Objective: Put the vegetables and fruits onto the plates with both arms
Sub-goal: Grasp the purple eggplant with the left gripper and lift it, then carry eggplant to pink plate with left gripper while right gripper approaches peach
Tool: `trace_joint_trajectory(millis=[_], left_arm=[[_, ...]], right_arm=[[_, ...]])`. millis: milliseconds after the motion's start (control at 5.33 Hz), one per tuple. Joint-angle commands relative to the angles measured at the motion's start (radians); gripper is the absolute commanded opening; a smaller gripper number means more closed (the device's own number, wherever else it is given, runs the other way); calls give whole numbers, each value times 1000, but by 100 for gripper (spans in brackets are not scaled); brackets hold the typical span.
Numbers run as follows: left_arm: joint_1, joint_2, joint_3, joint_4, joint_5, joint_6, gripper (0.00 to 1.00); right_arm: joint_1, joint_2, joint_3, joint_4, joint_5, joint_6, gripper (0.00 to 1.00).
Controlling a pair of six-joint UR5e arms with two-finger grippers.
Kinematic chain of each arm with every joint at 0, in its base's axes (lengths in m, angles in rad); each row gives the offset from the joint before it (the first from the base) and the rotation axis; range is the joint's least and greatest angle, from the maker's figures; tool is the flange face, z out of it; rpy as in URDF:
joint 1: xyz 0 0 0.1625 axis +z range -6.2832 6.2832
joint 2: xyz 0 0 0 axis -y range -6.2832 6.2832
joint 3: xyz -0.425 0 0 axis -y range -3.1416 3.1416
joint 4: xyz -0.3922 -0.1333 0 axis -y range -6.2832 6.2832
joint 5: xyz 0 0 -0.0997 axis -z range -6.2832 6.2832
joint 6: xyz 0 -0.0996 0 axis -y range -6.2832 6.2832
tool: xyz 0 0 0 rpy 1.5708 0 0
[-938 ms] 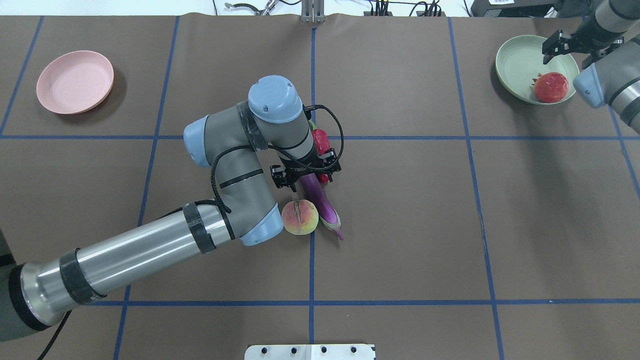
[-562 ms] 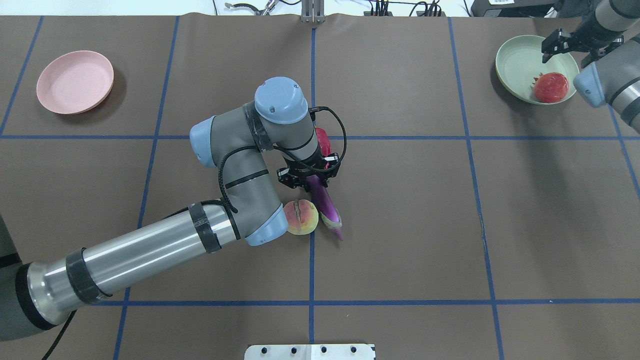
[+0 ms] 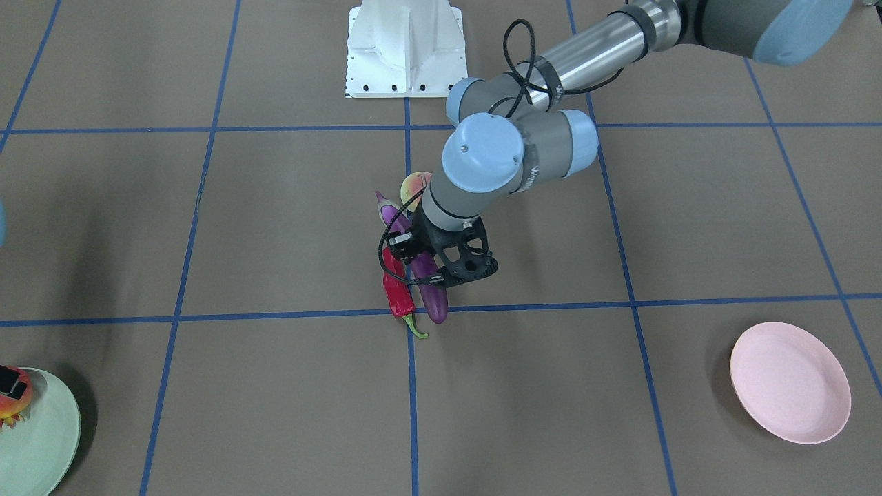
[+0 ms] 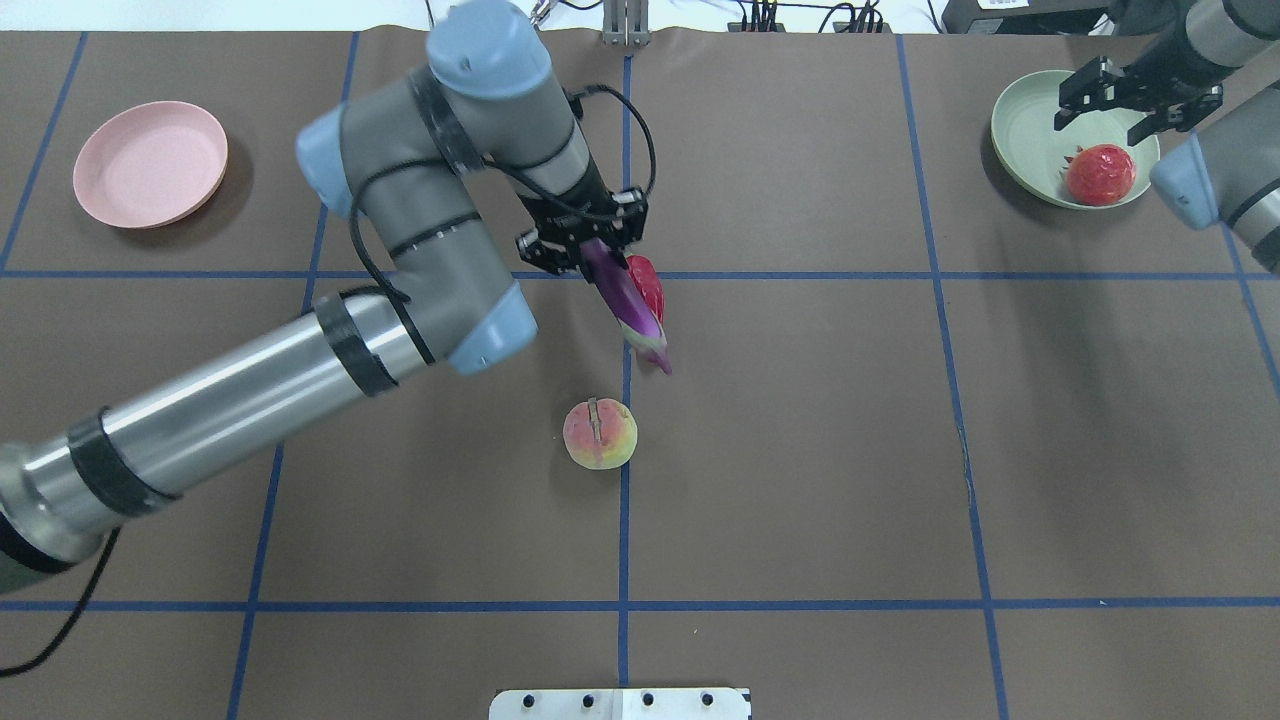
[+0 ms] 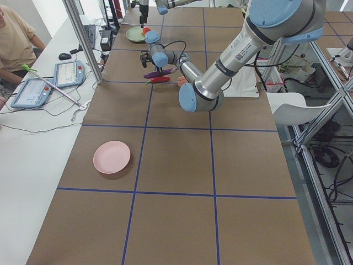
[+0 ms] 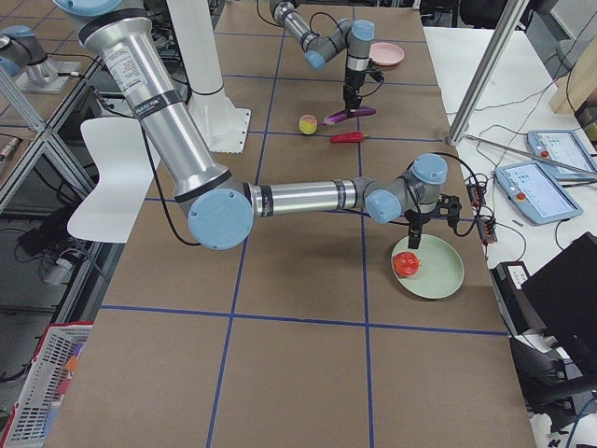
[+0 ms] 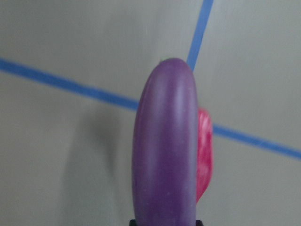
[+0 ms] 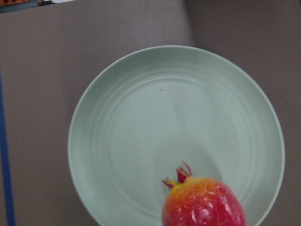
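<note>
So the left gripper [image 4: 583, 250] has its fingers clamped on the middle of the eggplant [image 4: 622, 298]. The rest of it sticks out past the fingers with the cap end pointing back toward the robot's side. From the side cameras it looks like it's hanging clear of the table, and the wrist cam just shows the purple body running straight out from between the fingers.

The chili [image 4: 648, 282] lies on the table right under and beside the eggplant, close to those fingers but not in them. The peach [image 4: 600, 433] sits on its own, out past the eggplant's cap end, apart from the fingers. The pink plate [image 4: 150, 163] is well off to the left of them.

Over on the other side, the right gripper [image 4: 1128, 100] hovers over the green plate [image 4: 1030, 125] with its fingers spread wide and nothing between them. The bumpy fruit [image 4: 1100, 174] sits in that plate near the rim, just below the fingers on the robot's side, its crown pointing at the plate's middle.
</note>
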Motion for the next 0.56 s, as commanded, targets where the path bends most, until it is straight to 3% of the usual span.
trace_joint_trajectory(millis=[0, 188, 375], left_arm=[[-211, 67, -11, 15, -150, 16, 0], [-282, 162, -5, 17, -149, 192, 0], [-373, 209, 77, 22, -149, 405, 0]], right_arm=[[-169, 2, 170, 8, 9, 305, 100], [-246, 10, 225, 8, 0, 423, 100], [-320, 17, 277, 8, -45, 525, 100]])
